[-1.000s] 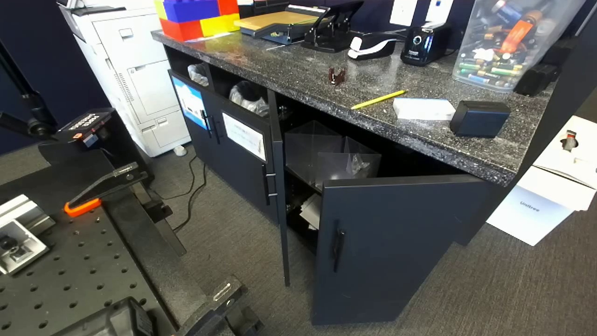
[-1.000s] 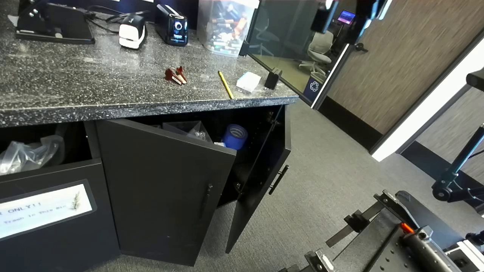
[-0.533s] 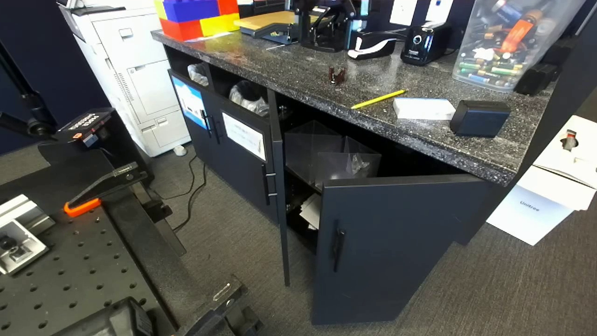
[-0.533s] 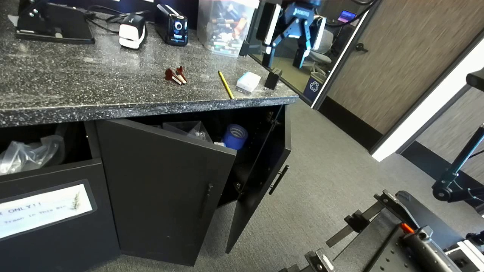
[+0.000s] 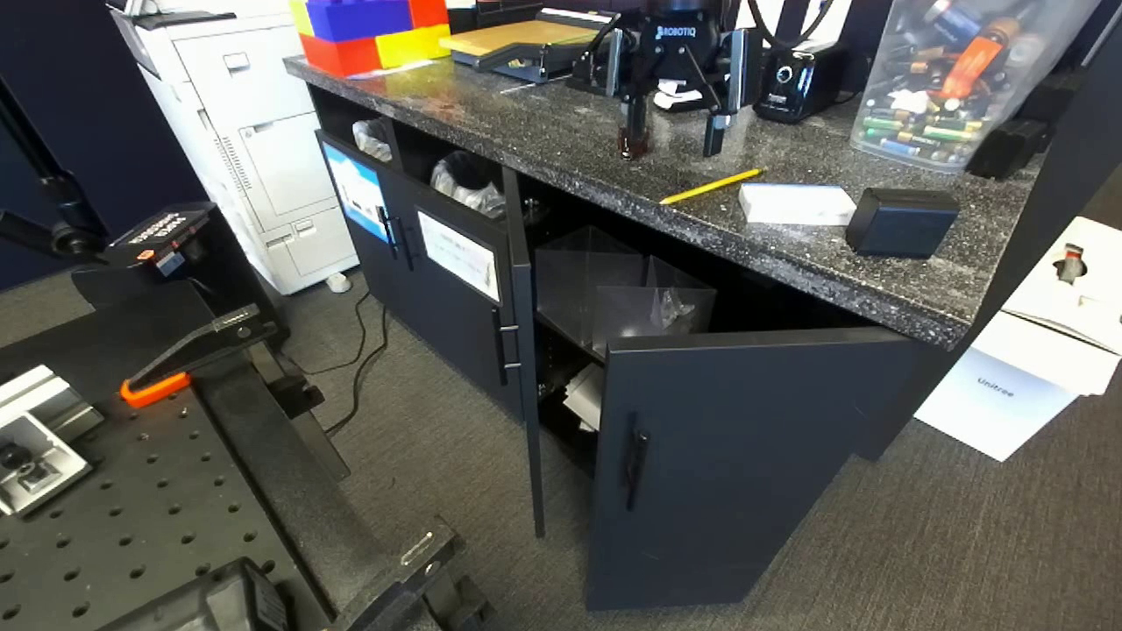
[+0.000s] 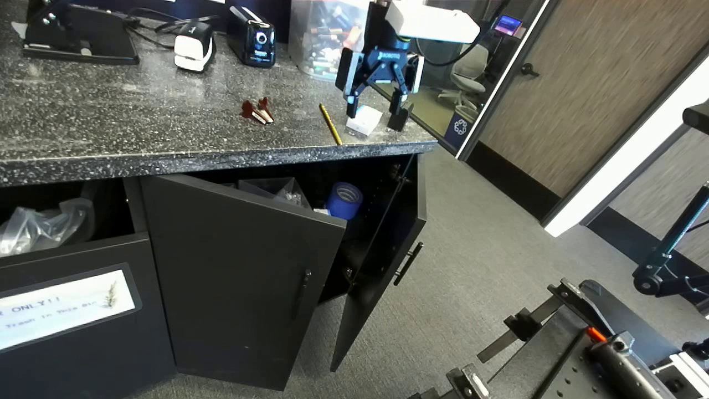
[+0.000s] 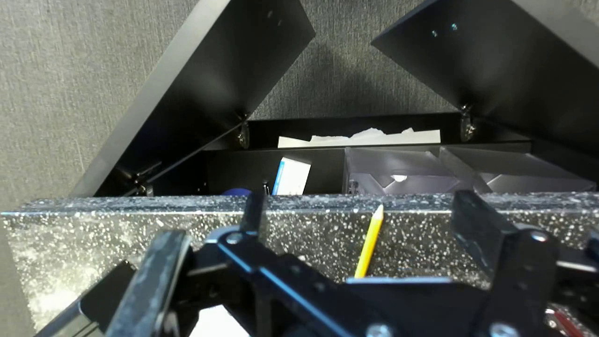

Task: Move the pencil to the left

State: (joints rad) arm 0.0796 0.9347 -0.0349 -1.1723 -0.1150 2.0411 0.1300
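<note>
The gripper (image 5: 673,145), upper middle of an exterior view, stands spread and empty. The pencil (image 5: 714,187), below and rightward in that frame, lies on the counter (image 5: 543,123); grasp and leftward move both seem undone. The gripper reads "ROBOTIQ"; a carton (image 5: 1043,350) at right, "Unitree"; a sign (image 6: 66,307), lower left of an exterior view, "ONLY!!"

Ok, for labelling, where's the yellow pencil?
In both exterior views, the yellow pencil lies on the speckled countertop near its front edge, left of the white box.
</note>
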